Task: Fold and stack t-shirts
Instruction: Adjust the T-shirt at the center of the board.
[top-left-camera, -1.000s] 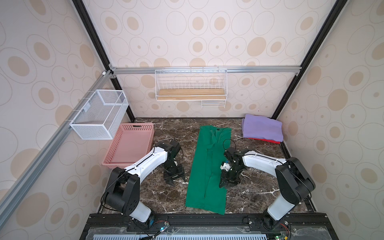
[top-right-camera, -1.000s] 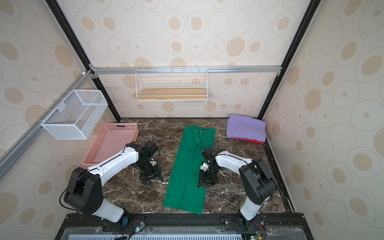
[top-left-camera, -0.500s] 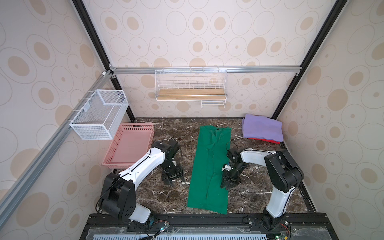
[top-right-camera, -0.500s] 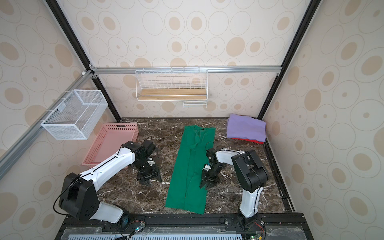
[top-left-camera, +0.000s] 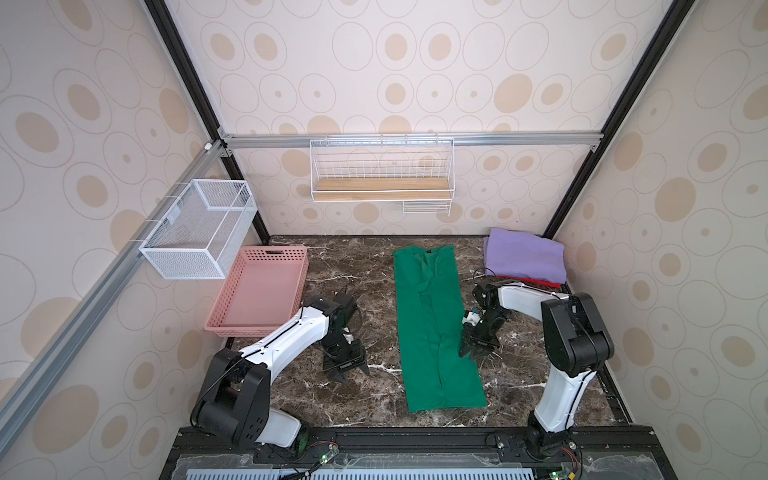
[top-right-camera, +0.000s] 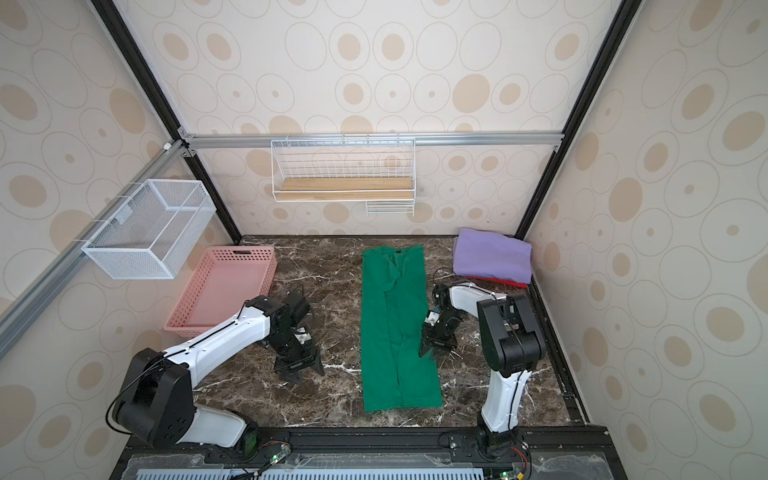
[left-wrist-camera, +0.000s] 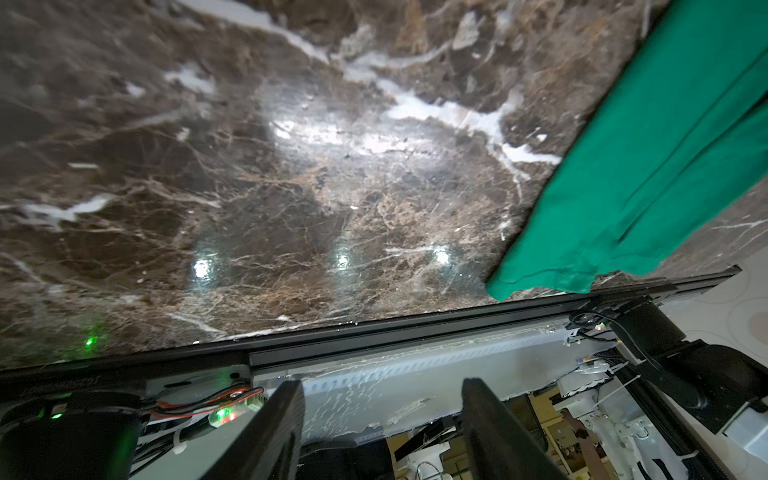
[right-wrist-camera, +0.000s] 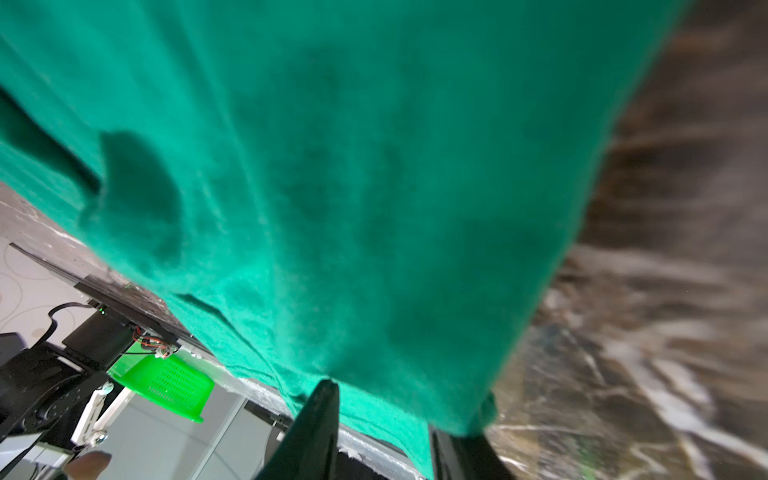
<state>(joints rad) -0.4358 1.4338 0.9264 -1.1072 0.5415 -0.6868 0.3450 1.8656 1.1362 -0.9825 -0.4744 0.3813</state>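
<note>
1. In both top views the green shirt (top-left-camera: 432, 328) (top-right-camera: 395, 324) lies mid-frame on the desk (top-left-camera: 353, 270) as a long, narrow folded strip, collar toward the back wall.
2. At the desk's upper right corner a folded purple shirt (top-left-camera: 523, 257) rests on a red shirt (top-left-camera: 540, 282), of which only an edge shows.
3. A pink basket (top-left-camera: 272, 249) sits at the desk's left edge. A mesh box (top-left-camera: 199, 232) hangs on the left wall and a wire shelf (top-left-camera: 382, 195) on the back wall.
4. The left gripper (top-left-camera: 351, 374) points down at bare desk, left of the green shirt and apart from it, with its jaws spread and nothing between them. Its wrist view (left-wrist-camera: 380, 382) confirms this.
5. The right gripper (top-left-camera: 476, 353) is at the strip's right edge, and its arm hides part of the desk behind it.
6. Only the right wrist view shows the right gripper's (right-wrist-camera: 382, 411) jaws parted with the shirt's (right-wrist-camera: 332, 166) edge between them. Whether they pinch it, I cannot tell.
7. That view alone shows a bright green basket (right-wrist-camera: 166, 386) beyond the desk's front edge.
</note>
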